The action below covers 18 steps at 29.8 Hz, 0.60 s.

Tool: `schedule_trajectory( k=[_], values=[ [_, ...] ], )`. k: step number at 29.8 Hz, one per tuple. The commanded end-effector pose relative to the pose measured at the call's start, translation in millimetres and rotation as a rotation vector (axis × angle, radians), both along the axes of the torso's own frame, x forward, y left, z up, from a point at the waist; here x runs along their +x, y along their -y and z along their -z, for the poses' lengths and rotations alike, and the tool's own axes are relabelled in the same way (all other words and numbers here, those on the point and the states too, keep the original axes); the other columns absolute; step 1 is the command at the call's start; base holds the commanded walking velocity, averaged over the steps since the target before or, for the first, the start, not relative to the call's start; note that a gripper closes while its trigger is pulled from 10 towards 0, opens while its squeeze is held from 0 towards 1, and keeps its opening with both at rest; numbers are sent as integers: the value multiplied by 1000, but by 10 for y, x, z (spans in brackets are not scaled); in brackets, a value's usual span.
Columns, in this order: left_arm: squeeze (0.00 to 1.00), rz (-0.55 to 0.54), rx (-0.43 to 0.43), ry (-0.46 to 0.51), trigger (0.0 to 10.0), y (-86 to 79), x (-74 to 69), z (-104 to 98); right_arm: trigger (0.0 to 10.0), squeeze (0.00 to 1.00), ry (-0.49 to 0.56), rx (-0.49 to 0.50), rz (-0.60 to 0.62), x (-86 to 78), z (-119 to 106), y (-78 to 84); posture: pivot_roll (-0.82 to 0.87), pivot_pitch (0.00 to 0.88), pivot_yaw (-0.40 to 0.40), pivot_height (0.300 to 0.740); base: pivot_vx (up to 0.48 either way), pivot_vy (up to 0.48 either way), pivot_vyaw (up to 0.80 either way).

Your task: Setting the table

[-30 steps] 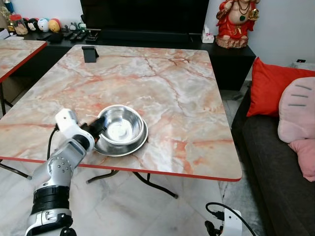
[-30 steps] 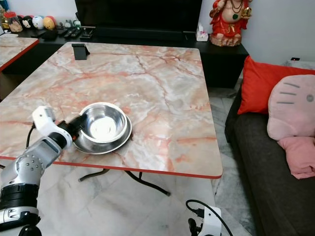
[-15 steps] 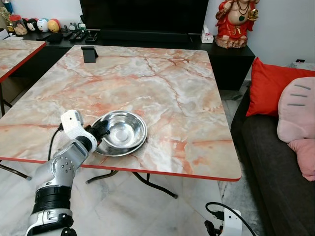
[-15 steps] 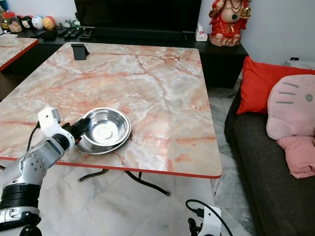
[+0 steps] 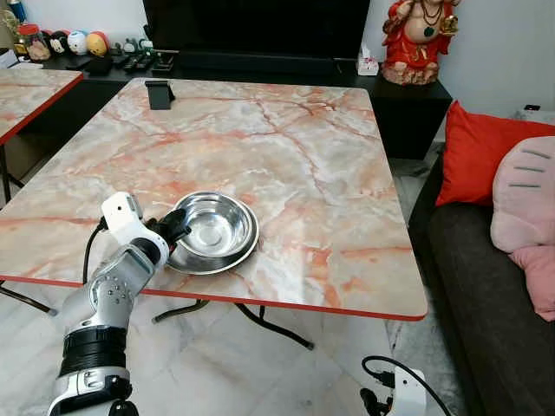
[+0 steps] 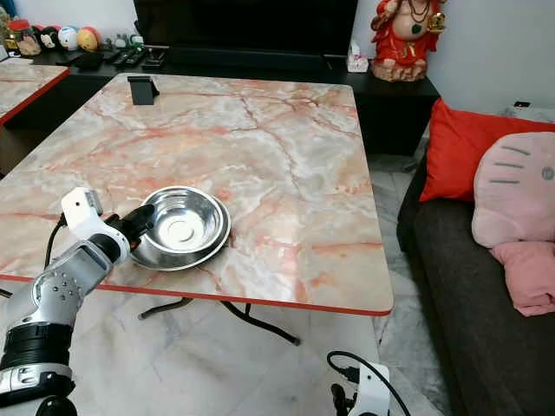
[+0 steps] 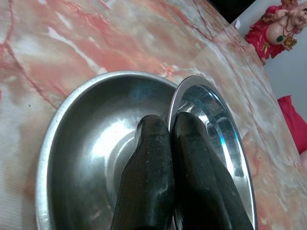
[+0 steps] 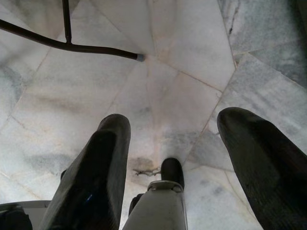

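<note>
Two steel bowls are near the front left edge of the marble table (image 5: pixel 295 147). The upper bowl (image 5: pixel 215 230) is held tilted over the wider lower bowl (image 5: pixel 227 260). My left gripper (image 5: pixel 176 230) reaches in from the left and is shut on the upper bowl's rim. In the left wrist view its two black fingers (image 7: pixel 153 148) pinch that rim (image 7: pixel 211 96), with the other bowl (image 7: pixel 91 139) beside it. My right gripper (image 8: pixel 175 120) hangs open over the tiled floor, holding nothing.
A black phone stand (image 5: pixel 159 94) stands at the table's far left corner. A second marble table (image 5: pixel 26 91) is to the left. A dark sofa (image 5: pixel 486 286) with a red cushion (image 5: pixel 481 156) and pink cushions lies to the right. Table legs (image 8: pixel 72 45) cross the floor.
The upper bowl, held raised and tilted a second ago, is still held that way over the lower bowl. My left gripper stayed shut on its rim. The right arm has not moved.
</note>
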State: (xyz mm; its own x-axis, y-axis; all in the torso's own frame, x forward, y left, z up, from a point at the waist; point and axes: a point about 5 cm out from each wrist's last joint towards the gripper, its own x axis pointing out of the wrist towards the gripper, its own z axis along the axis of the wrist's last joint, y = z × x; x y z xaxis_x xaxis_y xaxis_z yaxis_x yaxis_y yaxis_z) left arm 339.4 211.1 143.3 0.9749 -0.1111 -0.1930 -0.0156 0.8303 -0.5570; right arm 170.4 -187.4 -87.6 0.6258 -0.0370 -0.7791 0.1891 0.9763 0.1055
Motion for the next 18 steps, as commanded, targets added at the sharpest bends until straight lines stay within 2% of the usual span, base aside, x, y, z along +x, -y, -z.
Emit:
schedule_trajectory(
  k=[1,18],
  values=[
    [0,-13,5,-6,10000,-8,10,6,10000,0,-1,0,1,6,-2,0,13,0,-4,740,0,0,0],
    [0,-53,15,0,10000,-32,22,7,10000,0,-1,1,0,5,-1,0,13,0,-6,740,0,0,0]
  ],
)
